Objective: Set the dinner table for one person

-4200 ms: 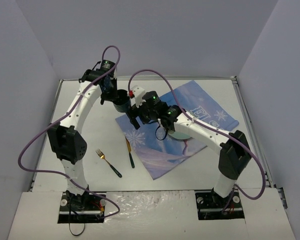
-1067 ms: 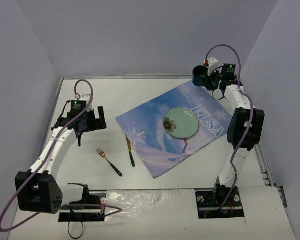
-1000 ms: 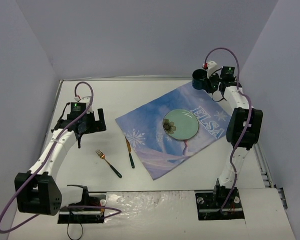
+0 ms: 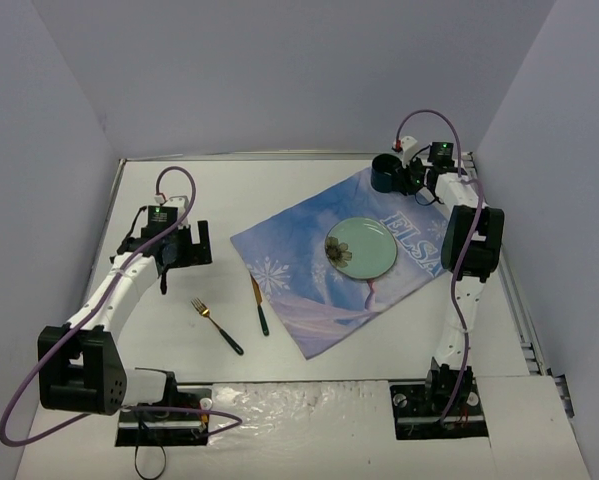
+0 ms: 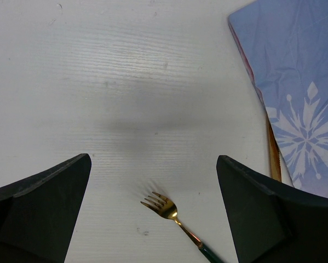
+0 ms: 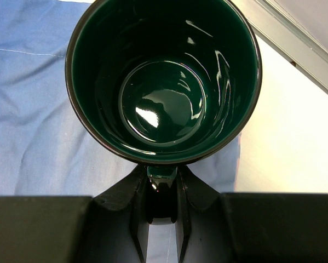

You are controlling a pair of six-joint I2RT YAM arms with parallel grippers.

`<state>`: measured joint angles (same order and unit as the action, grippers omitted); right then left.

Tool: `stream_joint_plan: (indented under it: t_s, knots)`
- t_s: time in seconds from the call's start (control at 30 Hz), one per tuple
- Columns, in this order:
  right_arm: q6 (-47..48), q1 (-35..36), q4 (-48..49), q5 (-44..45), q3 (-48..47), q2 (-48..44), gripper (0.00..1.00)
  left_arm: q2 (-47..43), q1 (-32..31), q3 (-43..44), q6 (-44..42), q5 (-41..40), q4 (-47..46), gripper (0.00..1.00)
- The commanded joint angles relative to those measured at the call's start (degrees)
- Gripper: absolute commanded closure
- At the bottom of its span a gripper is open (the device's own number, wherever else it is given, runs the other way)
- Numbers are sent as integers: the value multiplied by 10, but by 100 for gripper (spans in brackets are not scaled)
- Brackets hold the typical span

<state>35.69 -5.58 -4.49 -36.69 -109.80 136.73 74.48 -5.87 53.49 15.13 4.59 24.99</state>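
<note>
My right gripper [image 4: 411, 178] is shut on the handle of a dark green mug [image 4: 387, 173], held upright over the far corner of the blue Elsa cloth [image 4: 299, 250]. In the right wrist view the fingers pinch the handle [image 6: 162, 203] below the empty mug [image 6: 164, 82]; whether the mug rests on the cloth I cannot tell. A pale green plate [image 4: 361, 246] lies on the cloth. My left gripper [image 4: 184, 248] hangs open over the white dinner table [image 4: 179, 190]. A gold fork [image 5: 166, 208] lies just below its wide jaws [image 5: 154, 159].
A gold knife with a dark handle [image 4: 260, 305] lies along the cloth's left edge, right of the fork [image 4: 216, 325]. The table's metal rail [image 6: 295, 38] runs close behind the mug. Grey walls enclose the table on three sides.
The right gripper has carried the mug far to the right, over the cloth's far corner. The left arm has moved aside and down. Earlier both arms met at the table's middle around the mug.
</note>
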Motion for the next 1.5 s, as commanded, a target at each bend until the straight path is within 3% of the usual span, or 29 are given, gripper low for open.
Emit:
stream_joint_plan:
  t_s: [0.0,0.4,0.57,0.97,1.23,1.47]
  knots:
    - [17,1,48,-3,-32,-9,100,-4,4,13,-10,-10,-28,3]
    - [17,-6,48,1,-23,-8,96,0,4,14,-9,-10,-26,3]
    - [19,-8,48,0,-21,-9,82,2,4,14,-9,-9,-24,3]
    - [15,-11,48,20,18,-85,32,-4,4,17,-5,-3,-21,3]
    - [-93,27,99,145,121,-249,16,-39,4,21,35,-36,3,3]
    - [-197,157,115,271,245,-379,9,-76,6,27,87,-98,56,3]
